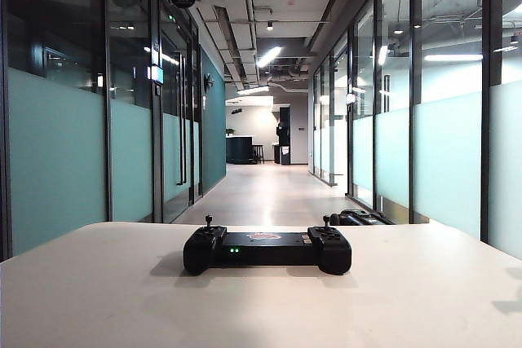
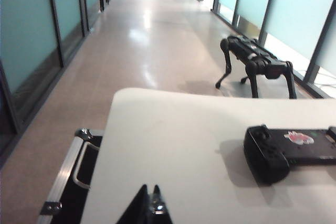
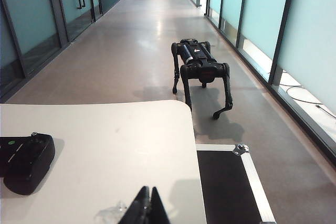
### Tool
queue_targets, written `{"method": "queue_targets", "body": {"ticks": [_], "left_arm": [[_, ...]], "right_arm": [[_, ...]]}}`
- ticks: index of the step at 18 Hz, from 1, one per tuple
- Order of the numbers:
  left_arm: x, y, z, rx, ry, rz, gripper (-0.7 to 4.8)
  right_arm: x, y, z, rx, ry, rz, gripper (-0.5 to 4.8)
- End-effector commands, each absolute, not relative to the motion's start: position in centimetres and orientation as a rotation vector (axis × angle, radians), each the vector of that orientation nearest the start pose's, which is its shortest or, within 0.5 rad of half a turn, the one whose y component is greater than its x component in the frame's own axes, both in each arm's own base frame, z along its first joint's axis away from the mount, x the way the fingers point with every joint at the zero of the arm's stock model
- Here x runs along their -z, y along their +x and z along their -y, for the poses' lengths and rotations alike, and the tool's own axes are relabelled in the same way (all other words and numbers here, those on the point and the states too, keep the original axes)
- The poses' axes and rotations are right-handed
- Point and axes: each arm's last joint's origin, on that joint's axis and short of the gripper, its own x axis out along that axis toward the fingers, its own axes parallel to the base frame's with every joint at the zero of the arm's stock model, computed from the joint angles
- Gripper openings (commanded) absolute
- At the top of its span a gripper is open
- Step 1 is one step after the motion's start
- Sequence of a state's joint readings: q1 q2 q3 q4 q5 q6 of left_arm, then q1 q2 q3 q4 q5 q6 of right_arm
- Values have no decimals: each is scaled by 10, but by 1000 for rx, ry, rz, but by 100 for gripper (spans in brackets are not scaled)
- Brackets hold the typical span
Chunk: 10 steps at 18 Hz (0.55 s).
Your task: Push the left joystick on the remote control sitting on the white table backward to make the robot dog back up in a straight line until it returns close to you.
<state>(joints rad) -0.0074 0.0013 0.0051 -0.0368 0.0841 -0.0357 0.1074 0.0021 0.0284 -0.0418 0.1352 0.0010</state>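
Remote control (image 1: 267, 248), a matte black gamepad with bulbous ends, sits mid white table (image 1: 98, 299); its left joystick (image 1: 209, 222) is a thin upright stick with a round knob. The left gripper (image 2: 148, 203) and right gripper (image 3: 147, 203) both point forward well above the table top, well apart from the remote, fingers pressed together and empty. Robot dog (image 3: 202, 69), boxy black body on thin bent legs, stands on the glossy corridor floor just past the table's far right corner.
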Motion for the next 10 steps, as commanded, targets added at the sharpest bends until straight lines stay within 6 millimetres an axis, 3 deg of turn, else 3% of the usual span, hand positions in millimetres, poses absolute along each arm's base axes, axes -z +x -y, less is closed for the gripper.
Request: {"method": "queue_targets", "body": {"ticks": [1, 10], "left_arm": [[-164, 97, 4, 47, -34, -17, -5], [-164, 97, 4, 64, -34, -21, -5]], "right_arm": [[-172, 95, -6, 29, 0, 7, -5], [-172, 95, -6, 29, 0, 7, -5]]}}
